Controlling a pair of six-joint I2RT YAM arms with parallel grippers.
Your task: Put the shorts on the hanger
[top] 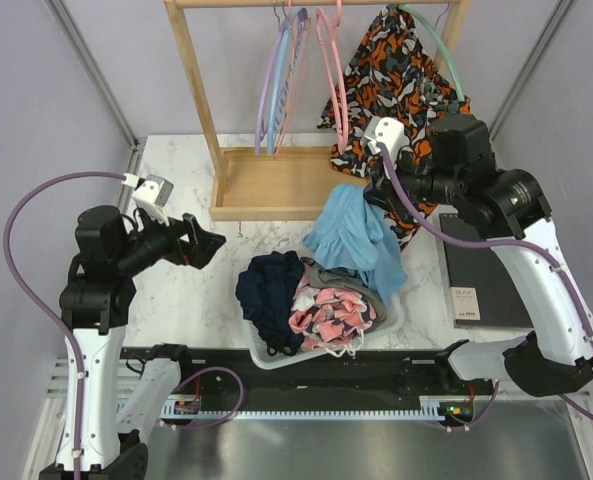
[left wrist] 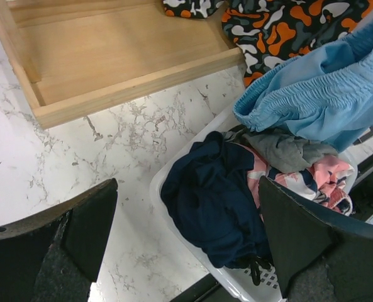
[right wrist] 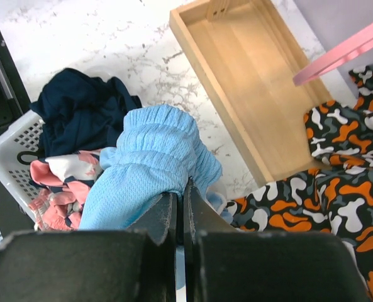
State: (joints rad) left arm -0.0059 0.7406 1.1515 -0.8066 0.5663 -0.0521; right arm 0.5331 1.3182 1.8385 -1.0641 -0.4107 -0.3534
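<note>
The light blue shorts (top: pixel 356 238) hang from my right gripper (top: pixel 381 190), which is shut on their gathered waistband (right wrist: pixel 161 145) above the white basket (top: pixel 266 355). In the right wrist view the jaws stand pressed together on the fabric (right wrist: pixel 181 189). The shorts also show at the right of the left wrist view (left wrist: pixel 324 94). The pink hanger (top: pixel 331 70) hangs on the wooden rack's rail at the back; one pink arm shows in the right wrist view (right wrist: pixel 343 56). My left gripper (top: pixel 211 243) is open and empty, left of the basket, over the marble (left wrist: pixel 186 207).
The basket holds dark navy clothing (top: pixel 271 290) and a pink patterned garment (top: pixel 331 310). An orange-black-white garment (top: pixel 396 70) hangs on a mint-green hanger (top: pixel 446 50). Lilac and blue hangers (top: pixel 281 70) hang beside the pink one. The wooden rack base (top: pixel 276 185) and a dark box (top: pixel 481 275) stand nearby.
</note>
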